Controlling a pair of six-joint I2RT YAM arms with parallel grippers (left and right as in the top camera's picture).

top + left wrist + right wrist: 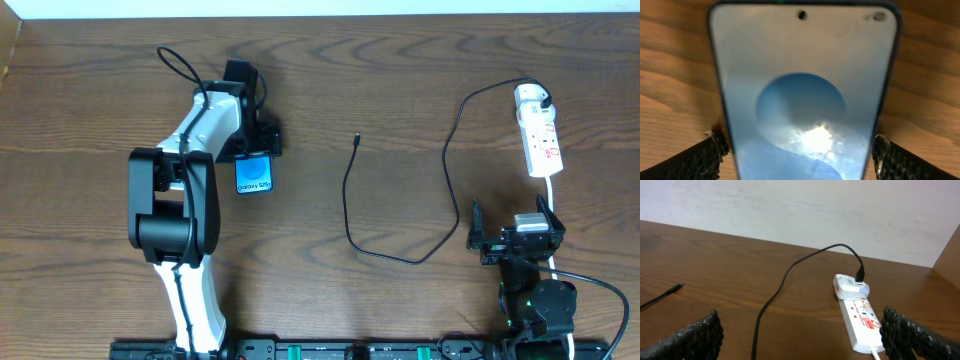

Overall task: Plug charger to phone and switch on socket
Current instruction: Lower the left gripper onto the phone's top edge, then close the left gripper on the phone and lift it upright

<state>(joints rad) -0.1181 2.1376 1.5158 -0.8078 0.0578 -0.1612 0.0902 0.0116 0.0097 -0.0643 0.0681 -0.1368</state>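
Left fingers (710, 157) sit one on each long edge of the phone (805, 90) and press against its frame, so they have hold of it. It lies flat on the left half of the counter (90, 100), screen up and lit blue. Over on the other side, the right fingers (695, 340) are spread wide with nothing between them, raised well above the counter near the front edge and pointing at the socket (865, 325). That strip lies at the far right, its white cord (553, 205) running back toward the right arm. From the plug adapter (850, 286), seated in the strip's far end, the charger (345, 200) loops forward and across the middle. Its connector tip (357, 138) rests loose on the wood between phone and socket, well apart from both
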